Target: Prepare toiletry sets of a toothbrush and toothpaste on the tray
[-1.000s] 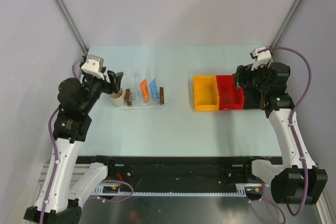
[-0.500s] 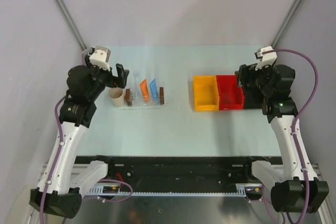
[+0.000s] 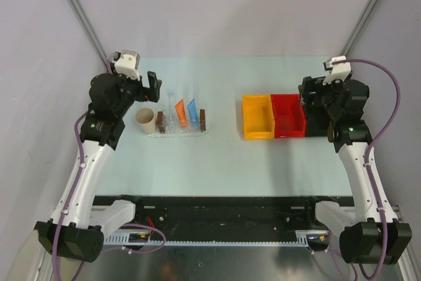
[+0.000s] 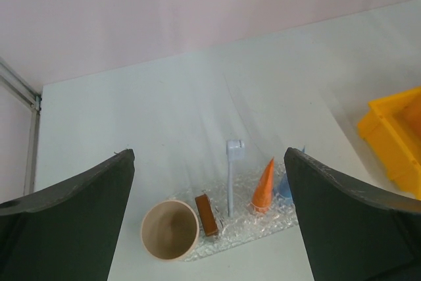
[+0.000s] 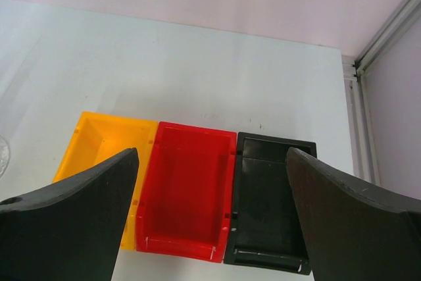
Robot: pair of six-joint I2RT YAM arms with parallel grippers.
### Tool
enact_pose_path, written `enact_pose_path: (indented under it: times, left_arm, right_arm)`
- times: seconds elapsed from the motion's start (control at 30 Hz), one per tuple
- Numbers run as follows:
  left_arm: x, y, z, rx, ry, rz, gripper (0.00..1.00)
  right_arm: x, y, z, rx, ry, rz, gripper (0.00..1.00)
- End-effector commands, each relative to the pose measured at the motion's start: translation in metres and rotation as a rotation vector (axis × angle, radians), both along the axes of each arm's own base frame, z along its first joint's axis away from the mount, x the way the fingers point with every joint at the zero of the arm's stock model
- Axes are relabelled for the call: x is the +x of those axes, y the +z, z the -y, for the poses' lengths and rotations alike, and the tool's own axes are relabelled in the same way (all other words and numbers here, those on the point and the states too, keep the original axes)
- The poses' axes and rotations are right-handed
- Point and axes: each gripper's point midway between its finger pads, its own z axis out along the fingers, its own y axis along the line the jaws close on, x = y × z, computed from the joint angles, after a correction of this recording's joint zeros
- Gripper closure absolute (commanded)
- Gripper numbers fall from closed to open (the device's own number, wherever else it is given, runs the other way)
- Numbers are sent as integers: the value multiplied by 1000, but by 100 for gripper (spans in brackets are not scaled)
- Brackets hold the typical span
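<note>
Left gripper [image 4: 207, 157] hangs wide open and empty above the small clear plastic tray [image 4: 260, 231] with brown wooden end blocks, toward the table's 9 o'clock. In the tray rest the thin whitish toothbrush [image 4: 231, 182], orange toothpaste tube [image 4: 264, 185] and blue toothpaste tube [image 4: 285, 187]. A beige round cup [image 4: 170, 229] sits just beside its 9 o'clock end. Right gripper [image 5: 212, 154], equally spread and empty, hovers over the yellow plastic bin [image 5: 99, 156], red bin [image 5: 187, 189] and black bin [image 5: 270, 205] at 3 o'clock

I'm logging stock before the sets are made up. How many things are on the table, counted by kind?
Tray: 1
Toothbrush: 1
Toothpaste: 2, orange tube and blue tube
Cup: 1
Bins: 3, yellow bin, red bin, black bin
Total: 8
</note>
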Motion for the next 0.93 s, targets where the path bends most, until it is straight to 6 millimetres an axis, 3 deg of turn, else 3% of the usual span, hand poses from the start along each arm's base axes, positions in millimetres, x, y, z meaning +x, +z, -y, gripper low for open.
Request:
enact_pose_path:
  times: [0.0,0.4,0.43,0.53,0.9]
  left_arm:
    - [13,26,-10,-14,53,99,0]
    - [19,9,-16,-10,72,101,0]
    - [19,8,-16,-14,71,102,0]
    - [20,3,-12,-31,59,92,0]
    - [15,-6,-11,-44,53,88,0]
  right_arm:
    - [8,14,10,7,-59,55,0]
    - [16,57,2,-30,-24,115,1]
    - [15,58,-8,-32,-1,116,0]
    - [13,57,-13,-53,1,111,0]
    - [11,51,-18,-46,15,91,0]
